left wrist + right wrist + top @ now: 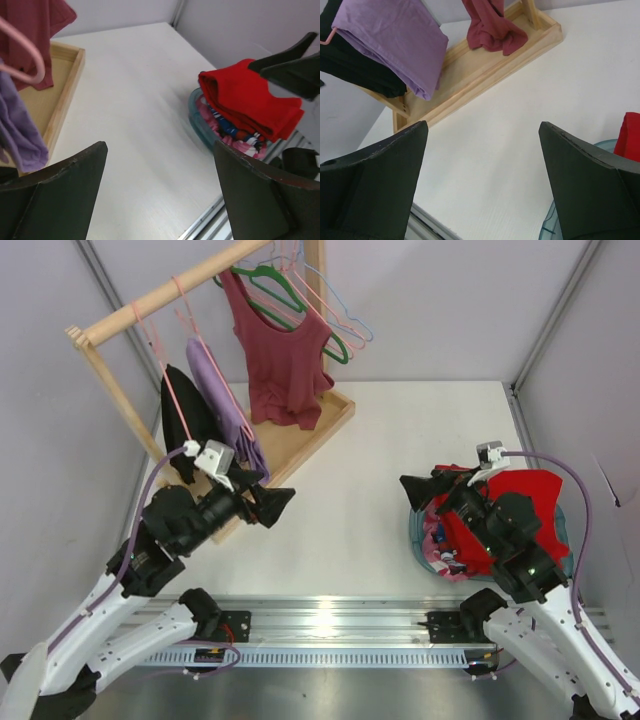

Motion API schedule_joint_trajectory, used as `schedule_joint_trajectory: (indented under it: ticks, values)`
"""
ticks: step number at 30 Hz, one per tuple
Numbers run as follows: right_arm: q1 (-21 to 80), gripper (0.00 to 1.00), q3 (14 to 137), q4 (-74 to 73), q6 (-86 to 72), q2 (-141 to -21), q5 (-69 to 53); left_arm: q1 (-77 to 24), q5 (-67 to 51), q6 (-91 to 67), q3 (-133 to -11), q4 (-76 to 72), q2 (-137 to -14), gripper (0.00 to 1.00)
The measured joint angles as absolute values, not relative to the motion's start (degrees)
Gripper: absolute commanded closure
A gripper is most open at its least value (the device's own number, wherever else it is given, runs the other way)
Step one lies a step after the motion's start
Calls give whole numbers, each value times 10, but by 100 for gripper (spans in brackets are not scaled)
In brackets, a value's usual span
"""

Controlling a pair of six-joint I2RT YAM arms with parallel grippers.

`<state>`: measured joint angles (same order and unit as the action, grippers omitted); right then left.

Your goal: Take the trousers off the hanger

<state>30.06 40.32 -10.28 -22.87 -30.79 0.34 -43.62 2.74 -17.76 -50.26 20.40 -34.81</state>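
The trousers (228,405) hang folded over the hanger (25,78) on the wooden rack (150,302) at the left, beside a black garment (180,415). The fabric is judged light, soft and limp, so a pinch on the hanging lower edge is recommended. The left hand (265,502) is held near that edge, fingers apart and empty. At the right, a blue-rimmed tub (413,540) is filled with a red garment (525,505) and what appears to be patterned laundry. The right hand (425,488) is held above it, fingers apart and empty.
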Motion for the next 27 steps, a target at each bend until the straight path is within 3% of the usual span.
schedule_joint_trajectory:
  ticks: [7,14,22,27]
  values:
    - [301,0,419,-121,-215,-310,9,-495,16,-201,-674,216,-437,8]
    - [301,1,462,-110,-207,-352,-21,-529,139,-221,-763,278,-480,6]
    - [355,0,627,-76,-165,-580,-51,-529,244,-234,-783,347,-478,6]
    - [418,1,781,-85,-133,-737,-29,-529,162,-203,-762,366,-424,6]
